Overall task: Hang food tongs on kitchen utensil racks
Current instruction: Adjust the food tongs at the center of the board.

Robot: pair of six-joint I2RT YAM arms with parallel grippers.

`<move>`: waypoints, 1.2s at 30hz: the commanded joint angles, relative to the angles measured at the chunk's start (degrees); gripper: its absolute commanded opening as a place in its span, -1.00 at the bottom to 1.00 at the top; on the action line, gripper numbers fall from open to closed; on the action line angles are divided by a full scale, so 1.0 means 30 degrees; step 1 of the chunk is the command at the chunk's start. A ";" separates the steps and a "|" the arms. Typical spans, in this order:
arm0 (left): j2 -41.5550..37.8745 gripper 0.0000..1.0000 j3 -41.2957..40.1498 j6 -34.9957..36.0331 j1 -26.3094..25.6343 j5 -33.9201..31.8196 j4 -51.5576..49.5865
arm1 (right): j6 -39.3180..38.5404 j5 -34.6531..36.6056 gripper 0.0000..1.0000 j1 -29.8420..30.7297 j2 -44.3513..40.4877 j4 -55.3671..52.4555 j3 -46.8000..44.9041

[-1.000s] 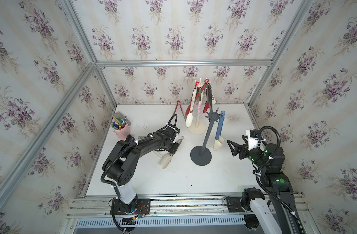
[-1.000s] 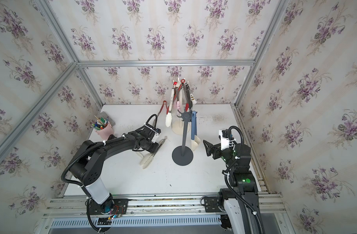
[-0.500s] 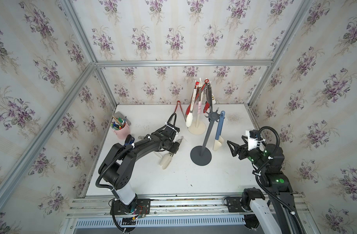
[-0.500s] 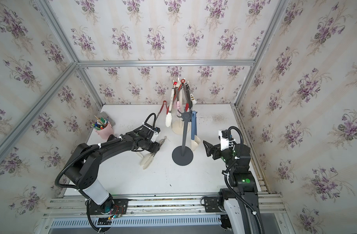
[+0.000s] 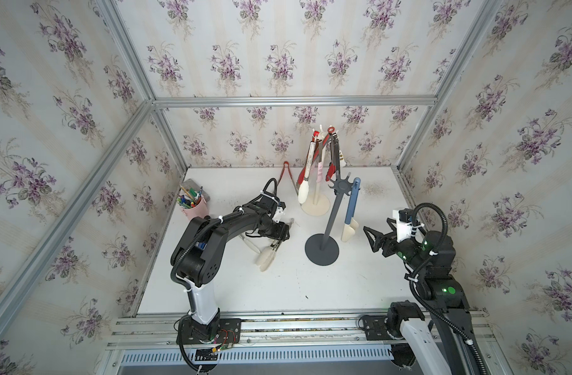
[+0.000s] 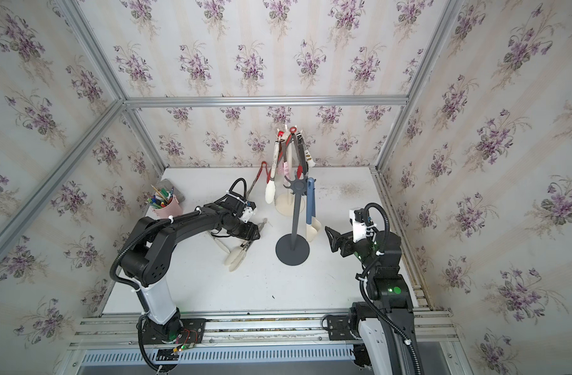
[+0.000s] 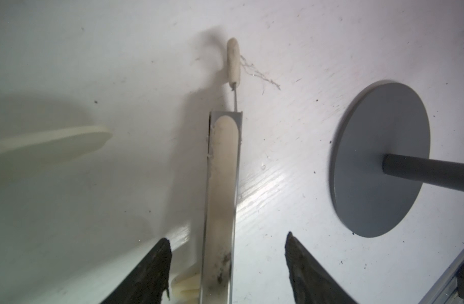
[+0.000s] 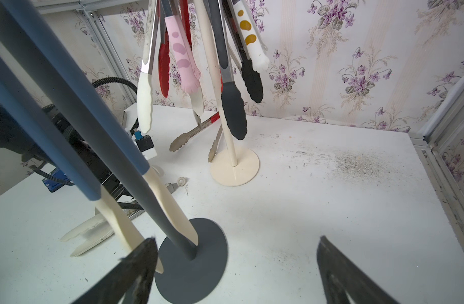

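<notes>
Cream-white food tongs point(image 5: 266, 256) point(image 7: 223, 171) lie on the table left of the dark grey utensil rack point(image 5: 331, 214). My left gripper point(image 5: 276, 244) point(image 7: 227, 238) hovers low over them, open. One steel arm runs between its fingers and touches neither. Blue-handled tongs point(image 5: 351, 207) hang from the grey rack's crown. Several red, black, pink and white tongs point(image 8: 183, 58) hang on the cream-white rack point(image 5: 317, 194) behind it. Steel tongs with red handles point(image 5: 286, 175) lie near the back wall. My right gripper point(image 5: 376, 224) point(image 8: 236, 238) stands open and empty, right of the grey rack's base point(image 8: 199, 263).
A pink cup point(image 5: 195, 207) full of pens stands at the table's left edge, behind my left arm. Papered walls with metal rails close the table on three sides. A dirty patch point(image 8: 357, 163) marks the back right of the table.
My left gripper has opened and let go of the cream-white tongs, which stay on the table. The right arm has not moved.
</notes>
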 commanded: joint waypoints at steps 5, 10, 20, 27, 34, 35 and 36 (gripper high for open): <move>0.0320 0.28 -0.0136 0.0765 0.0134 0.2361 -0.0273 | -0.0351 -0.0125 0.86 0.0019 -0.0121 -0.0209 0.0240; -0.0044 -0.10 -0.0557 0.0697 0.0141 0.2151 -0.0202 | -0.0557 -0.0005 0.85 0.0033 -0.0130 -0.0269 0.0247; -0.0903 -0.42 -0.0927 0.0446 -0.0573 0.0590 -0.0173 | -0.0646 0.0171 0.85 0.0033 -0.0188 -0.0211 0.0130; -0.0910 -0.51 -0.0257 -0.0164 -0.2567 -0.3980 -0.1205 | -0.0587 0.0178 0.85 0.0033 -0.0276 -0.0226 0.0101; -0.0413 -0.51 0.0704 -0.1277 -0.4826 -0.7912 -0.2449 | -0.0587 0.0172 0.85 0.0034 -0.0210 -0.0152 0.0042; -0.0618 -0.50 0.0632 -0.1581 -0.4985 -0.8334 -0.2445 | -0.0587 0.0151 0.85 0.0033 -0.0218 -0.0152 0.0034; -0.0873 -0.49 0.0539 -0.1734 -0.5170 -0.8694 -0.2449 | -0.0598 0.0111 0.85 0.0034 -0.0210 -0.0155 0.0013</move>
